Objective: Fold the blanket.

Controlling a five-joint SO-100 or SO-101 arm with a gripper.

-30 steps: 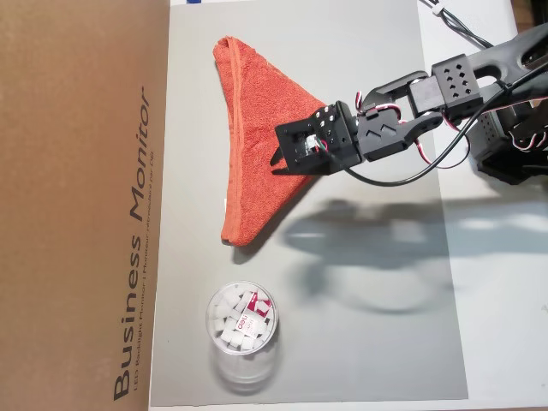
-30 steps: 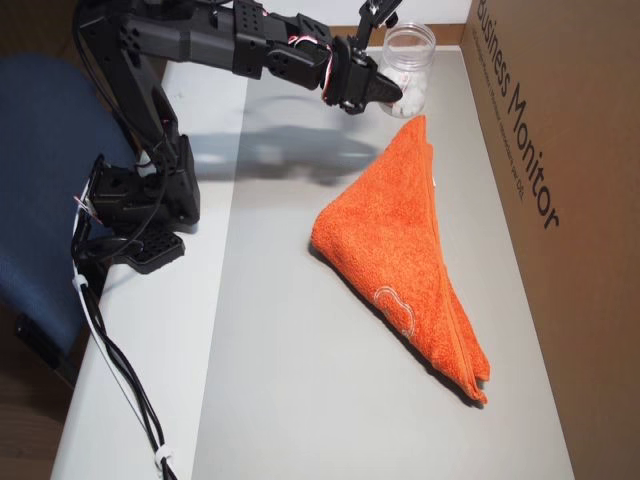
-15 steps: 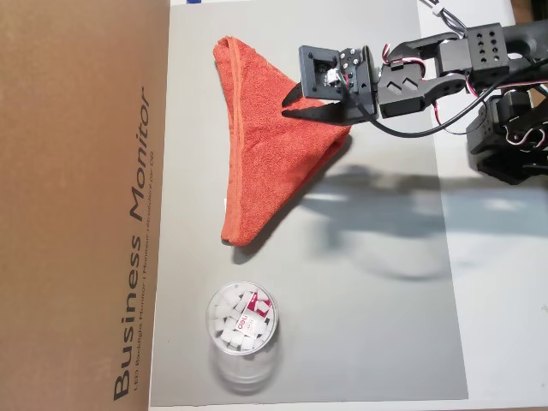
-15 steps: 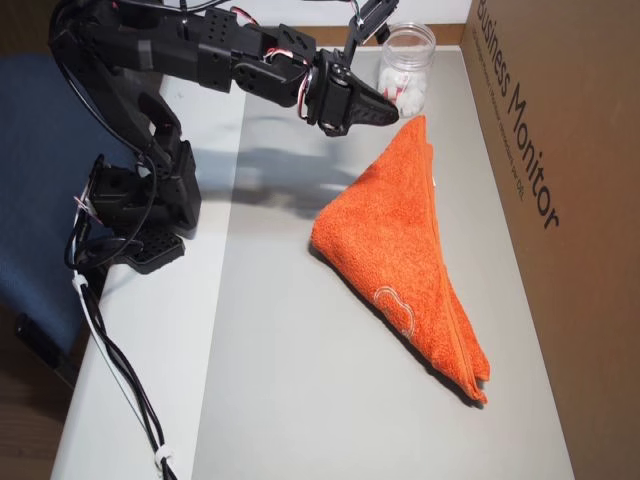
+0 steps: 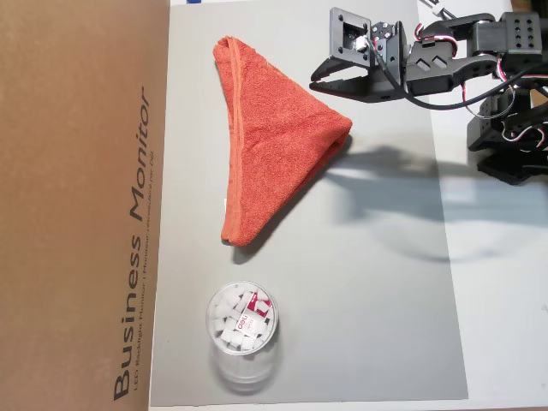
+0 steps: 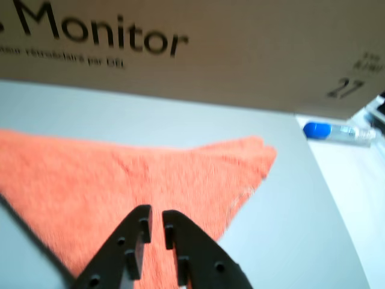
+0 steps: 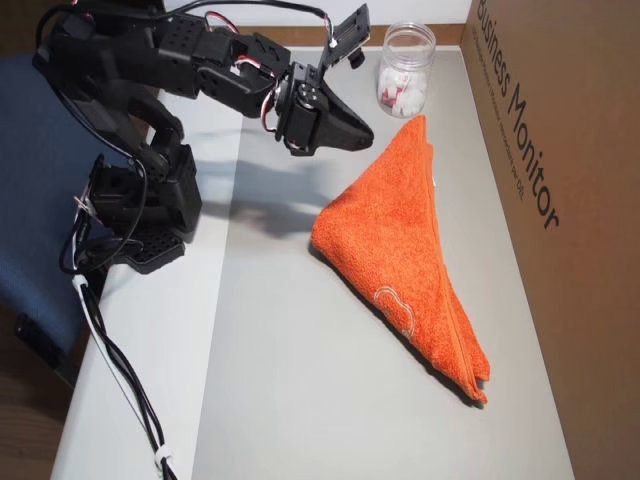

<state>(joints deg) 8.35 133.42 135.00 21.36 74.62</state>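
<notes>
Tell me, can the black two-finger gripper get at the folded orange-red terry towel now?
Probably yes. The gripper hovers beside the towel, jaws nearly closed, with only bare grey mat between them. The plastic cup stands aside.

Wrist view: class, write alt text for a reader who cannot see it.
The gripper, its two black fingers nearly closed and holding nothing, hangs over an orange-red blanket lying folded on a grey mat. Behind stands a brown cardboard box printed "Monitor"; a blue-capped object lies at right.
</notes>
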